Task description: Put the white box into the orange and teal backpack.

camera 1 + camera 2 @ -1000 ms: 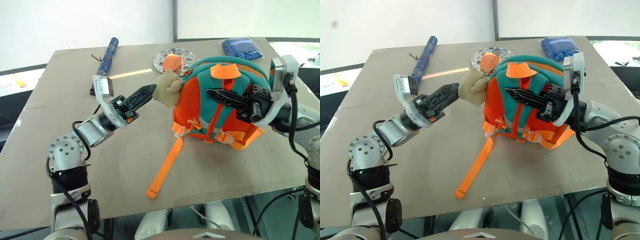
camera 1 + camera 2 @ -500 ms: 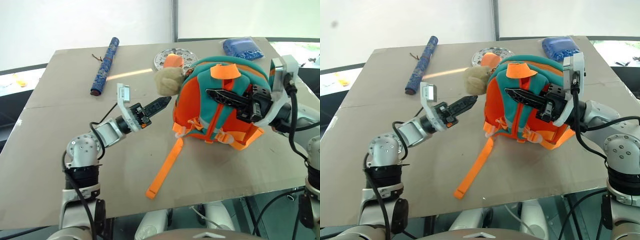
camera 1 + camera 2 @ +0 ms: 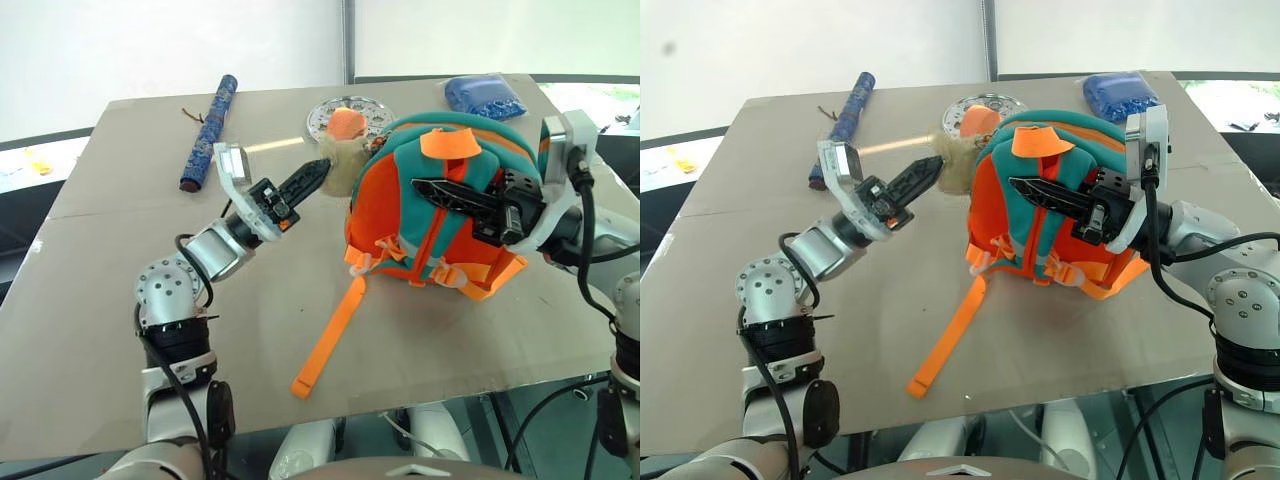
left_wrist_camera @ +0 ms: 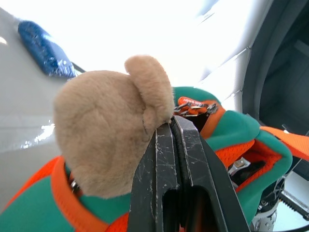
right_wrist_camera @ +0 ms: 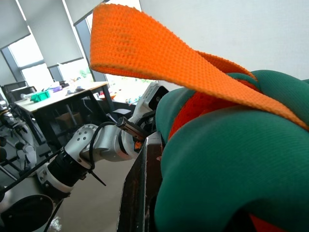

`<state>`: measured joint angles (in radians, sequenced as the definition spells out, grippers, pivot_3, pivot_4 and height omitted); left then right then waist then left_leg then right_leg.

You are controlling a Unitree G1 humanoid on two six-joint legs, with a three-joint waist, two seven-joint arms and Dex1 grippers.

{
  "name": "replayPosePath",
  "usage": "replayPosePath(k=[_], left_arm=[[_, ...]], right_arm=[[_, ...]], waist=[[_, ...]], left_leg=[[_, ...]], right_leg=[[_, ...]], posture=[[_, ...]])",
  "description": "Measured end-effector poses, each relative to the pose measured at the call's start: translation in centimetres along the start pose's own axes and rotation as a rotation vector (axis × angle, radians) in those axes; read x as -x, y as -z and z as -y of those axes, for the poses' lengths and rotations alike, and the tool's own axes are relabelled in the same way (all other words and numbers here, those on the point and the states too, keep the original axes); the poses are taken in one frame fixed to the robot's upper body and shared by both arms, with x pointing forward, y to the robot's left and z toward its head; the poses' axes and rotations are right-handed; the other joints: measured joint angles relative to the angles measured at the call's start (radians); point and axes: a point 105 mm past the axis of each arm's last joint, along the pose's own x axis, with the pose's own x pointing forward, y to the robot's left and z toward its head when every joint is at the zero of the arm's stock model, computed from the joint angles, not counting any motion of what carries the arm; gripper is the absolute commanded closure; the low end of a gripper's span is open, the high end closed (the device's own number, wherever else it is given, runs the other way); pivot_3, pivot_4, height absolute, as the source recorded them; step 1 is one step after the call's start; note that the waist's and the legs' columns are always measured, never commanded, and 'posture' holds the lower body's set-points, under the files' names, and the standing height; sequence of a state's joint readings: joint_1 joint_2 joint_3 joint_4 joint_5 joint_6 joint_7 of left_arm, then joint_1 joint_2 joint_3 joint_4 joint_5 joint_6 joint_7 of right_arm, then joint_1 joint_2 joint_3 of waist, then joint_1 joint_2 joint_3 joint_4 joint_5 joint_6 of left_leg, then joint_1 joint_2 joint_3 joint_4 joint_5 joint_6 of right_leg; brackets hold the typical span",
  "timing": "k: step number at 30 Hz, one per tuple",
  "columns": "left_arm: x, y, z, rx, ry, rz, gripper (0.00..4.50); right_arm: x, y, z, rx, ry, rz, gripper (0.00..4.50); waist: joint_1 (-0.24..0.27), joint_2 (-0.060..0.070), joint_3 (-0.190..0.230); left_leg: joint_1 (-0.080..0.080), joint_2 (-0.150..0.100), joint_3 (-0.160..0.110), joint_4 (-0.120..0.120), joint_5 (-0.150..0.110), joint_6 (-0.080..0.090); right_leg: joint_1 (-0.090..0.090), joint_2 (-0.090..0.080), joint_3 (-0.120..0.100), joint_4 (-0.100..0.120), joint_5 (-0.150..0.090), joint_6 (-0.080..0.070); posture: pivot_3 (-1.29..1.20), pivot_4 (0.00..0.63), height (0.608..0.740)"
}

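While the right gripper [image 3: 440, 190] sits with its black fingers pressed together on the teal back panel of the orange and teal backpack [image 3: 430, 225], the left gripper [image 3: 312, 176] has moved only a little. In the left eye view its fingers, which were spread a second ago, are now closed, tips right at the tan plush toy [image 3: 342, 170] hanging off the bag. I can't tell for sure whether any fuzz is actually pinched. My guess: it's going for the top of the bag to get it open.

Right eye view, same story: a loose orange webbing strap [image 3: 945, 340] trails flat across the matte grey-brown table [image 3: 750, 250]. Further back lie a blue patterned roll [image 3: 840, 125], a round perforated metal plate [image 3: 965, 112] and a knobbly blue pouch [image 3: 1122, 95].

Left wrist view: scuffed black fingers [image 4: 166, 164] shut tight against each other, the soft rounded plush just beside them, mesh-like teal fabric behind.

Right wrist view: coarse woven orange strap overhead, padded teal fabric bulging against the finger.

The white box isn't anywhere I can see, so where it is I can't say; nothing's in the bag as far as I can judge.
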<state>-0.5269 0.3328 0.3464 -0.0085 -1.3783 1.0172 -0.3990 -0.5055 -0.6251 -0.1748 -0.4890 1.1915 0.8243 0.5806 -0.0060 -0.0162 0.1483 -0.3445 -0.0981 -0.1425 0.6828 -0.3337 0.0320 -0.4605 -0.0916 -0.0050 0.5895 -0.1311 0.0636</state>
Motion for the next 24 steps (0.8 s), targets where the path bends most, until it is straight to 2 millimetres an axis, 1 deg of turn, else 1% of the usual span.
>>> replayPosePath(k=[2, 3, 4, 5, 7, 8, 9, 10, 14, 19, 22, 24], left_arm=[[0.2, 0.1, -0.1, 0.003, -0.007, -0.01, 3.9], [0.2, 0.1, -0.1, 0.003, -0.007, -0.011, 3.71], [0.3, 0.2, -0.1, -0.009, -0.007, -0.022, 3.24], [0.5, 0.3, -0.1, -0.02, -0.015, -0.032, 2.98], [1.0, 0.5, -0.6, -0.05, -0.053, -0.052, 2.21], [1.0, 0.4, -0.7, -0.05, -0.059, -0.053, 1.7], [1.1, 0.4, -0.7, -0.049, -0.06, -0.052, 1.32], [1.1, 0.3, -0.7, -0.041, -0.059, -0.051, 0.79], [1.0, -0.2, -1.1, -0.029, -0.083, -0.04, 0.79], [0.9, -0.5, -1.6, -0.055, -0.112, -0.047, 0.79], [0.2, -0.6, -1.8, -0.055, -0.109, -0.049, 0.79], [-1.1, 0.0, -1.7, -0.034, -0.078, -0.058, 0.79]], right_arm=[[0.0, 0.0, 0.0, 0.0, 0.0, 0.0, 4.5], [0.0, 0.0, 0.0, 0.0, 0.0, 0.0, 4.5], [0.0, 0.0, 0.0, 0.0, 0.0, 0.0, 4.5], [0.0, 0.0, 0.0, 0.0, 0.0, -0.001, 4.5], [0.0, 0.0, 0.0, 0.001, 0.002, -0.001, 4.5], [0.0, 0.0, 0.0, 0.002, 0.003, -0.002, 4.5], [0.0, 0.0, 0.0, 0.002, 0.003, -0.002, 4.5], [0.0, 0.0, 0.0, 0.002, 0.003, -0.002, 4.5], [0.0, 0.0, 0.1, 0.002, 0.004, -0.002, 4.5], [0.0, 0.0, 0.0, 0.003, 0.003, -0.002, 4.5], [0.0, 0.0, 0.0, 0.003, 0.003, -0.003, 4.5], [0.0, 0.1, 0.0, 0.003, 0.003, -0.003, 4.5]], waist=[[0.0, 0.0, 0.0], [0.001, 0.0, 0.0], [0.001, 0.0, 0.0], [0.0, 0.0, 0.0], [0.0, 0.0, 0.0], [0.0, 0.0, 0.0], [0.0, 0.0, 0.0], [0.0, 0.0, 0.0], [0.002, 0.0, 0.0], [0.001, 0.0, 0.0], [0.003, 0.0, 0.0], [0.01, 0.0, 0.0]], left_leg=[[0.0, 0.0, 0.0, 0.0, 0.0, 0.0], [0.0, 0.0, 0.0, 0.0, 0.0, 0.0], [0.0, 0.0, 0.0, 0.0, 0.0, 0.0], [0.0, 0.0, 0.0, 0.0, 0.0, 0.0], [0.0, 0.0, 0.0, 0.0, 0.0, 0.0], [0.0, 0.0, 0.0, 0.0, 0.0, 0.0], [0.0, 0.0, 0.0, 0.0, 0.0, 0.0], [0.0, 0.0, 0.0, 0.0, 0.0, 0.0], [0.0, 0.0, 0.0, 0.0, 0.0, 0.0], [0.0, 0.0, 0.0, 0.0, 0.0, 0.0], [0.0, 0.0, 0.0, 0.0, 0.0, 0.0], [0.0, 0.0, 0.0, 0.0, 0.0, 0.0]], right_leg=[[0.0, 0.0, 0.0, 0.0, 0.0, 0.0], [0.0, 0.0, 0.0, 0.0, 0.0, 0.0], [0.0, 0.0, 0.0, 0.0, 0.0, 0.0], [0.0, 0.0, 0.0, 0.0, 0.0, 0.0], [0.0, 0.0, 0.0, 0.0, 0.0, 0.0], [0.0, 0.0, 0.0, 0.0, 0.0, 0.0], [0.0, 0.0, 0.0, 0.0, 0.0, 0.0], [0.0, 0.0, 0.0, 0.0, 0.0, 0.0], [0.0, 0.0, 0.0, 0.0, 0.0, 0.0], [0.0, 0.0, 0.0, 0.0, 0.0, 0.0], [0.0, 0.0, 0.0, 0.0, 0.0, 0.0], [0.0, 0.0, 0.0, 0.0, 0.0, 0.0]], posture=[[0.0, 0.15, 0.733], [0.0, 0.15, 0.733], [0.0, 0.15, 0.733], [0.0, 0.15, 0.733], [0.0, 0.15, 0.733], [0.0, 0.15, 0.733], [0.0, 0.15, 0.733], [0.0, 0.15, 0.733], [0.0, 0.15, 0.733], [0.0, 0.15, 0.733], [0.0, 0.15, 0.733], [0.0, 0.15, 0.733]])
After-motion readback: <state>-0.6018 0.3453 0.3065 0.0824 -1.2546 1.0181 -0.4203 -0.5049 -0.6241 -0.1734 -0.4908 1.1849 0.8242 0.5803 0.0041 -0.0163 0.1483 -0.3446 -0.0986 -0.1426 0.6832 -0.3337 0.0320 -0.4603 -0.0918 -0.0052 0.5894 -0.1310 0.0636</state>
